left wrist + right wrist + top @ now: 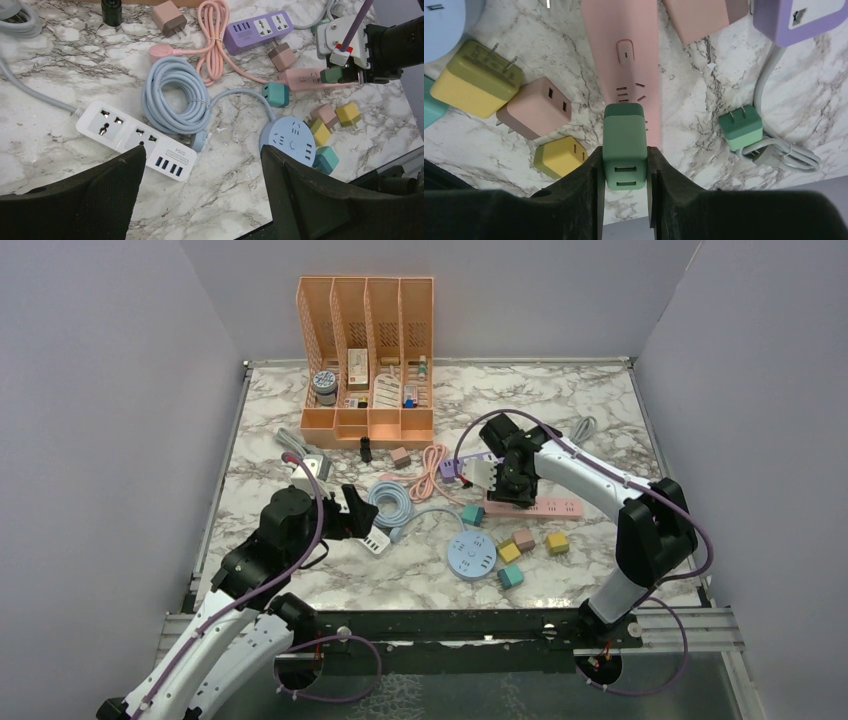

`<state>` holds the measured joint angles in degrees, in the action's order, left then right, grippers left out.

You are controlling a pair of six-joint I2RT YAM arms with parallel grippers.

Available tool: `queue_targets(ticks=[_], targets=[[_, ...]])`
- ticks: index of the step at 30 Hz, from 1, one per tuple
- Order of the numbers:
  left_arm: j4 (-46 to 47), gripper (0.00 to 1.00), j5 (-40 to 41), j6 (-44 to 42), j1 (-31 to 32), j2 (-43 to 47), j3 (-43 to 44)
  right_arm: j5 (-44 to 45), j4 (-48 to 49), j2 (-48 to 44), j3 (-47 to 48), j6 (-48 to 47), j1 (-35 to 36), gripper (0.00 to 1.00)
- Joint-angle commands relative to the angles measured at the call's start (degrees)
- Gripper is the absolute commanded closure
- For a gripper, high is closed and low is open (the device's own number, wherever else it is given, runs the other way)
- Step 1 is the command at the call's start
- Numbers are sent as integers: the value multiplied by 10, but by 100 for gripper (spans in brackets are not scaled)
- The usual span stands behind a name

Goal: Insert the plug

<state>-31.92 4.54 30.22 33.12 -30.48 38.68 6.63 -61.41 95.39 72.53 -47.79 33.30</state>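
Note:
My right gripper (pixel 624 151) is shut on a green plug adapter (pixel 624 142), its two USB slots facing the camera. The plug's far end sits over the socket slots of the pink power strip (pixel 624 55). Its prongs are hidden, so I cannot tell whether it touches the strip. From above, the right gripper (pixel 515 490) is over the left end of the pink strip (pixel 550 507). The left wrist view shows the green plug (pixel 334 75) at the pink strip (pixel 302 79). My left gripper (pixel 202 150) is open and empty, well above the table beside a white power strip (pixel 132 137).
An orange file organizer (pixel 367 350) stands at the back. A purple strip (pixel 465 465), a pink cable (pixel 432 465), a blue cable coil (pixel 390 502), a round blue strip (pixel 471 558) and several coloured cube adapters (pixel 520 545) crowd the middle. Another green plug (pixel 740 127) lies to the right.

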Motion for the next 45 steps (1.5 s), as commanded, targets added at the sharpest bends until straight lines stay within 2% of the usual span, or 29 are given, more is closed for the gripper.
queue_targets(ticks=[1, 20, 29, 43, 45], targets=[[8, 12, 14, -6, 2, 9, -4, -41, 9, -21, -8, -29, 1, 99], [14, 12, 16, -10, 2, 18, -6, -41, 61, 2, -63, -73, 0, 99], [16, 12, 17, -11, 2, 22, -8, -70, 61, 63, -52, -84, 0, 99], [18, 12, 14, -13, 2, 28, -9, -80, 143, 100, -125, -83, -6, 99], [18, 12, 10, -14, 2, 28, -8, -77, 144, 90, -117, -76, -10, 93]])
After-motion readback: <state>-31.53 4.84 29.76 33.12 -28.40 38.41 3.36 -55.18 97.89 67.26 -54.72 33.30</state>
